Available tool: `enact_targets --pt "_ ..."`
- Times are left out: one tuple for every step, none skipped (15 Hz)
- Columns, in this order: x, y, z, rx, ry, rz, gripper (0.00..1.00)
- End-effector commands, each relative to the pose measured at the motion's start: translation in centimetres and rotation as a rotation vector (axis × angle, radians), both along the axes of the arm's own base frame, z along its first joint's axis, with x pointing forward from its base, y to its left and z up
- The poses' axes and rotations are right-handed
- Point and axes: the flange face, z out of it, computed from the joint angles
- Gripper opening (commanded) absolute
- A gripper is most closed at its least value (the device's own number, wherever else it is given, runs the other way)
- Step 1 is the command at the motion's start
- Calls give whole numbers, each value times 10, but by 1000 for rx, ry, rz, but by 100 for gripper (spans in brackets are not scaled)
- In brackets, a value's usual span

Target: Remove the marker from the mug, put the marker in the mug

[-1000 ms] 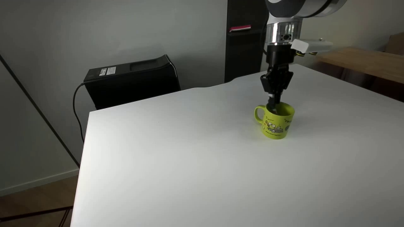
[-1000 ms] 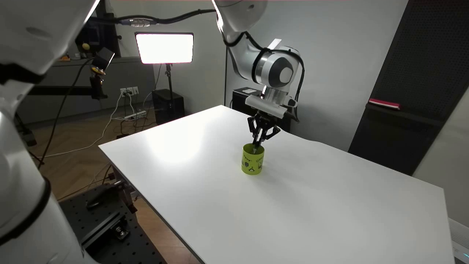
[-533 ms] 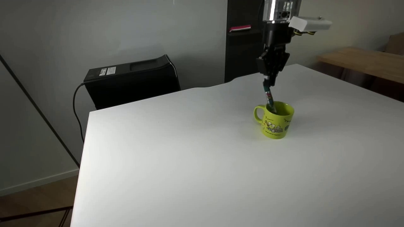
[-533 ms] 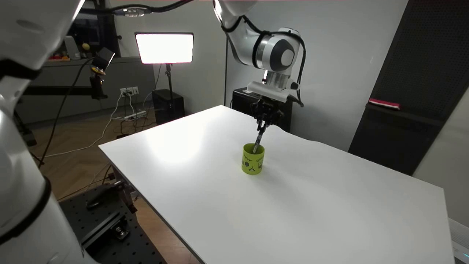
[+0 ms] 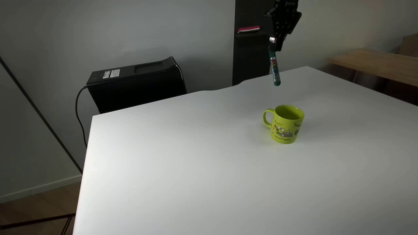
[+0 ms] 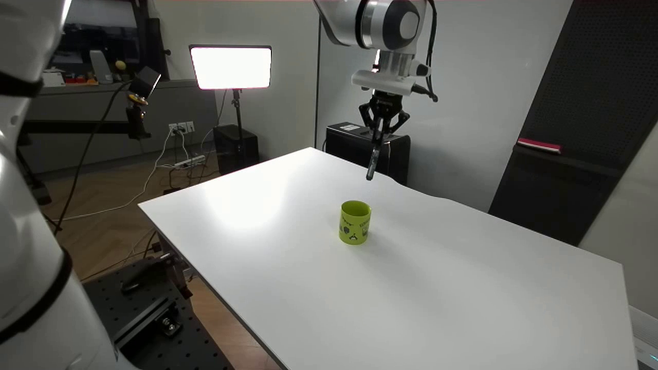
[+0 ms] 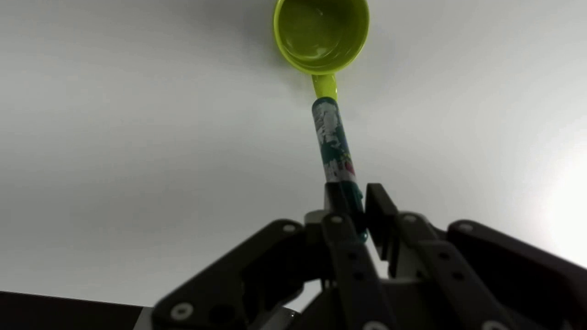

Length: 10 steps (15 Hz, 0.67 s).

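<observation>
The lime mug [image 5: 283, 130] stands upright on the white table, with its handle to the side. It also shows in an exterior view [image 6: 354, 228] and in the wrist view [image 7: 321, 34], where its inside is seen bare. My gripper [image 5: 277, 45] is shut on the upper end of the dark green marker [image 5: 275, 68]. The marker hangs down, slightly tilted, its lower end above the mug's rim and apart from it. In the wrist view the gripper [image 7: 353, 189] has the marker [image 7: 334, 137] between its pads, its far end overlapping the mug handle.
The white table [image 6: 437, 288] carries the mug; its near edge drops to a black perforated mount [image 6: 169, 329]. A black box [image 5: 137, 81] stands behind the table's far edge, by the wall. A bright light panel [image 6: 230, 67] stands farther back.
My gripper has risen, pulling the marker up out of the mug. The marker's whole lower part is now in the air. The mug has stayed in place.
</observation>
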Motion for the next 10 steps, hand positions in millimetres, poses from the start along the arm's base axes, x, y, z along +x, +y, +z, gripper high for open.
enact_targets --pt "-16 24 19 45 -15 14 4" --pt "-19 32 20 59 -12 26 4" --pt "-23 42 17 82 0 36 4" --pt "-27 50 13 100 11 42 4" --pt "-31 59 8 122 28 48 4" --pt "-35 67 1 141 47 50 4" --pt "-38 75 -7 156 62 52 4" --pt "-42 81 -14 170 79 54 4" --pt "-46 87 -22 181 94 55 4" --pt "-50 92 -29 189 106 57 4"
